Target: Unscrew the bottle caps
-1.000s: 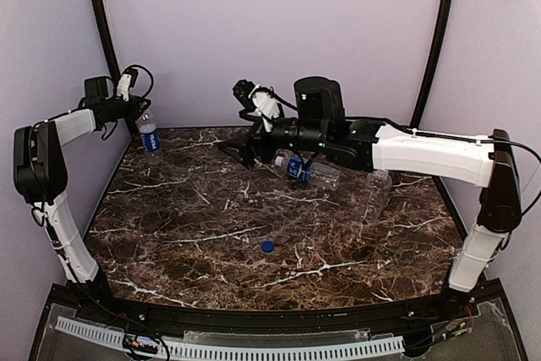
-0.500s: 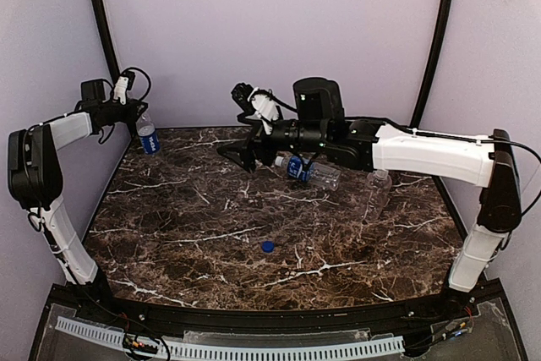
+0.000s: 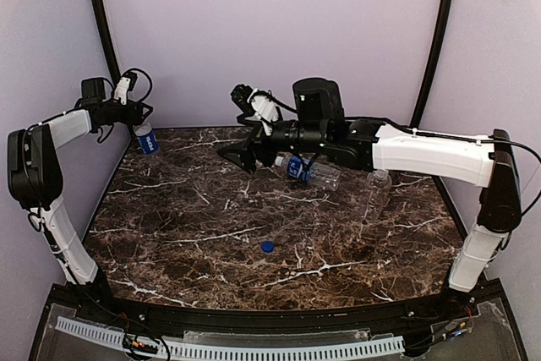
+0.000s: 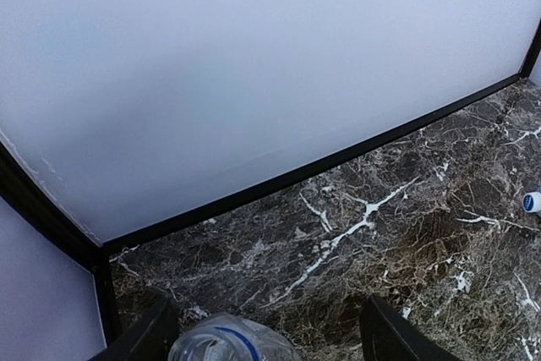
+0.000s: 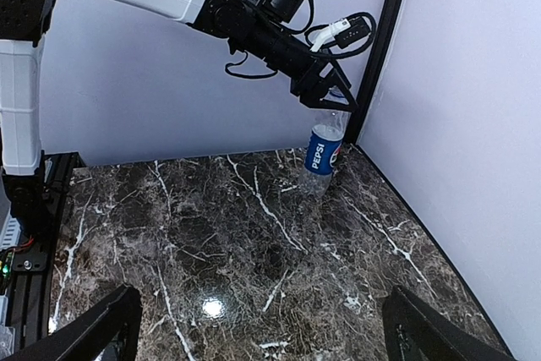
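Left fingers (image 4: 145, 337): spread around Pepsi bottle (image 5: 324, 151) top.
Right fingers (image 5: 108, 325): wide, empty.
Lying bottle (image 3: 314, 173): clear, under right arm (image 3: 423, 154).
Cap (image 3: 267, 247): blue, round.
Worktop (image 3: 169, 234): glossy veined marble.

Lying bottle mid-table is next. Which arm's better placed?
Right, I'd say. The right fingers stand open high above the table. The left fingers are off in the far-left corner, spread about the top of the upright bottle.
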Tool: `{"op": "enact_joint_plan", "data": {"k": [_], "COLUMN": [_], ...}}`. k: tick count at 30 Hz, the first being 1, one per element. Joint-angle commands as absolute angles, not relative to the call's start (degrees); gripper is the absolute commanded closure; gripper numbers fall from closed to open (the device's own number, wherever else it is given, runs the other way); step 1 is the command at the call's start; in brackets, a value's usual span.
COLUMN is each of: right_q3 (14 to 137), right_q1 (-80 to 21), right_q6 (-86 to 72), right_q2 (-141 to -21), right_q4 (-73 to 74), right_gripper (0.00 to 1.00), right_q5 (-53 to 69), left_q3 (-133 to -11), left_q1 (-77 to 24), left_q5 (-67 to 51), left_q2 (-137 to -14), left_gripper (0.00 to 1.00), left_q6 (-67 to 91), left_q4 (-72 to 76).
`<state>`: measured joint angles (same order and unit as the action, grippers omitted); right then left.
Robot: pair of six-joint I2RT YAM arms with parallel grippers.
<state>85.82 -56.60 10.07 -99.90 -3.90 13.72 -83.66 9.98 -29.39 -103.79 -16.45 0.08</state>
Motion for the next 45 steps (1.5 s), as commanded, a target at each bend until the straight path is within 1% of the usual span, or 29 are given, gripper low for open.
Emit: {"op": "enact_joint_plan", "data": {"k": [1,2,3,5,6,8,10,14,18,22,26,30,36,42,45], "right_q3": [87.01,87.06,87.09,87.46,87.79,89.0,91.95,100.95,112.22,119.75,122.89,125.72,126.59,123.69,122.37], "right_q1": [-56.47,-56.49,-56.51,-56.51,-56.49,-56.43,-56.05,-53.69,-50.14,-47.81,-44.99,-42.51,-40.43,-37.87,-36.54], "right_q6": [10.37,10.36,10.49,10.42,10.35,10.35,10.26,8.24,8.16,13.62,17.61,19.42,21.65,21.01,20.46], "right_q2": [-99.31,-99.32,-99.31,-99.52,-99.63,-100.18,-101.75,-107.22,-115.55,-122.43,-127.83,-132.8,-137.4,-138.0,-137.74], "right_q4": [-4.31,-4.23,-4.14,-3.83,-3.46,-1.87,2.58,19.1,36.08,45.86,51.83,56.56,59.02,60.9,61.54], "right_gripper": [0.01,0.01,0.01,0.02,0.01,0.01,0.01,0.01,0.01,0.01,0.02,0.01,0.01,0.02,0.06], "right_q5": [14.18,14.15,13.87,12.56,11.66,8.26,2.29,-7.38,-9.23,-10.48,-11.29,-14.55,-19.73,-17.84,-15.14], "left_q3": [-84.9,-85.08,-85.21,-85.71,-86.05,-86.8,-87.89,-90.87,-93.46,-95.06,-96.56,-99.02,-99.76,-100.66,-101.97], "left_q1": [10.06,10.08,10.17,10.07,10.13,10.11,10.09,10.11,10.11,9.98,10.02,9.67,8.14,6.15,4.95], "left_q5": [-29.89,-29.93,-29.99,-30.24,-30.33,-30.33,-30.02,-28.71,-28.35,-29.46,-31.51,-34.45,-40.32,-43.08,-43.27], "left_q2": [-102.41,-102.44,-102.52,-102.64,-102.72,-102.74,-102.77,-102.63,-102.32,-102.11,-100.85,-98.92,-94.76,-92.79,-92.52], "left_gripper": [0.24,0.19,0.17,0.06,0.04,0.02,0.01,0.01,0.01,0.01,0.01,0.01,0.0,0.0,0.0], "left_q6": [-18.26,-18.45,-18.52,-18.52,-18.49,-18.23,-18.09,-18.11,-18.4,-18.35,-17.44,-15.53,-13.89,-15.48,-17.59], "left_q4": [-4.78,-4.94,-5.28,-5.65,-5.68,-5.71,-5.9,-6.81,-7.38,-7.91,-9.18,-12.9,-18.1,-24.87,-28.59]}}
